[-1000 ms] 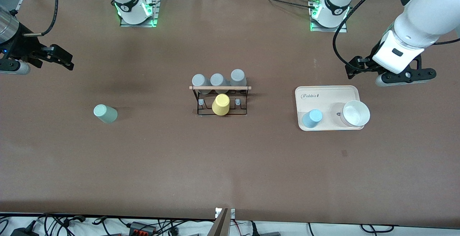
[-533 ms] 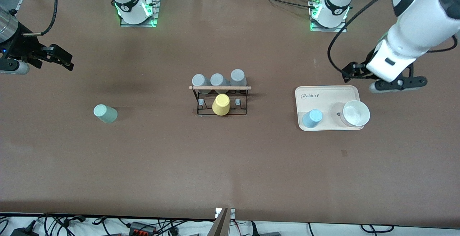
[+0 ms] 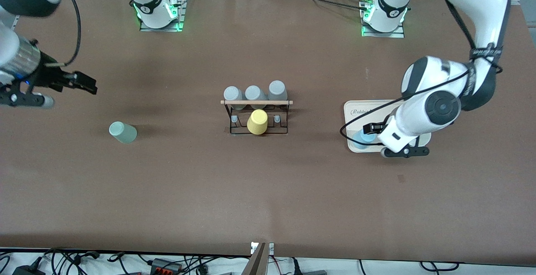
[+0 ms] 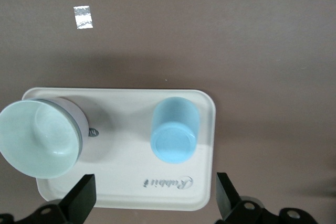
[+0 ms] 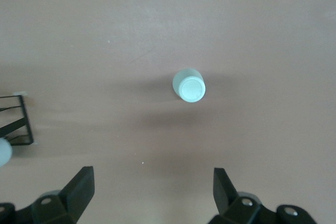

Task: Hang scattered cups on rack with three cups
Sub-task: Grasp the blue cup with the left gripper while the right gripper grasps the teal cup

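The pale mint-green cup [image 3: 122, 132] stands on the bare table toward the right arm's end; it also shows in the right wrist view [image 5: 189, 86]. The light blue cup [image 3: 361, 138] stands on the cream tray [image 3: 354, 108], and shows in the left wrist view [image 4: 175, 136]. The black wire rack [image 3: 256, 102] with its wooden rod is mid-table. My left gripper [image 3: 370, 129] hangs open and empty over the tray by the blue cup [image 4: 153, 203]. My right gripper [image 3: 81, 83] [image 5: 152, 190] is open and empty, up in the air short of the mint cup.
Three grey tumblers [image 3: 253, 93] and a yellow tumbler [image 3: 257, 122] sit on the rack. A white bowl [image 4: 39, 137] stands on the tray [image 4: 121, 174] beside the blue cup, mostly hidden under the left arm in the front view.
The left arm has swung down from off the tray's corner to over the tray and the blue cup. The right gripper has shifted slightly toward the mint cup.
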Motion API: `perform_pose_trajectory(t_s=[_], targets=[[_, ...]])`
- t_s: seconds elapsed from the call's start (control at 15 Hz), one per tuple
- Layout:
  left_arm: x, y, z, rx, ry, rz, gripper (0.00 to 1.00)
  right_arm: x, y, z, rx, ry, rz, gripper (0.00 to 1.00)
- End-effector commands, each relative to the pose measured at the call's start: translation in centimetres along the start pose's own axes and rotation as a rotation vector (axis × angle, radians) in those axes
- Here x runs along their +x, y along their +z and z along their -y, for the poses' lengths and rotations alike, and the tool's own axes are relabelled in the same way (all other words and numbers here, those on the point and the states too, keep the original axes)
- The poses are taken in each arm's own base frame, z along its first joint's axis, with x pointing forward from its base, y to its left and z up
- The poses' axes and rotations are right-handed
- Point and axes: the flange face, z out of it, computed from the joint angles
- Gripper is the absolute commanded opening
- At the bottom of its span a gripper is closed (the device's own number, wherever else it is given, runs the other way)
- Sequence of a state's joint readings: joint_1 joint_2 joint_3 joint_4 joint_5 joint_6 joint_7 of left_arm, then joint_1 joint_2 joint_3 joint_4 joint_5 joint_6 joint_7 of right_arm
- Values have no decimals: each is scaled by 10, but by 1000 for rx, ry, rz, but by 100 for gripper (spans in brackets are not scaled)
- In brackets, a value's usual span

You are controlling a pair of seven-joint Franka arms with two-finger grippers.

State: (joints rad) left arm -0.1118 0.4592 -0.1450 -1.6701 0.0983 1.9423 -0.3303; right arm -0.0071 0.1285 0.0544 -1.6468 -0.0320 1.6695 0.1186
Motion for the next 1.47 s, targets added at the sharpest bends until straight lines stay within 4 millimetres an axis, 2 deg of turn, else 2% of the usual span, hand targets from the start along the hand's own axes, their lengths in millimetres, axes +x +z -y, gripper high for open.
perform_pose_trajectory(t_s=[0.0, 0.27, 0.33, 0.47, 0.6, 0.8, 0.93, 1.2, 1.4], targets=[[9, 20, -9, 59, 38, -23, 100, 29, 54, -10, -19, -4, 28, 100], [11, 40, -13, 46, 37, 6, 100, 54, 132, -29, -12, -57, 30, 100], [11, 45, -15, 47, 37, 14, 100, 58, 157, -37, -8, -65, 26, 100], [10, 65, -10, 56, 40, 52, 100, 61, 196, -43, -1, -83, 9, 100], [8, 74, -6, 55, 31, 64, 100, 56, 229, -44, 3, -89, 9, 100], [6, 83, -18, 57, 44, 75, 100, 48, 258, -43, 6, -98, 14, 100], [6, 86, -15, 55, 40, 76, 100, 47, 272, -45, 8, -115, 21, 100], [9, 92, -19, 47, 47, 60, 100, 42, 287, -49, 8, -139, 29, 100], [9, 93, -20, 38, 43, 64, 67, 42, 297, -60, -12, -164, 26, 100]])
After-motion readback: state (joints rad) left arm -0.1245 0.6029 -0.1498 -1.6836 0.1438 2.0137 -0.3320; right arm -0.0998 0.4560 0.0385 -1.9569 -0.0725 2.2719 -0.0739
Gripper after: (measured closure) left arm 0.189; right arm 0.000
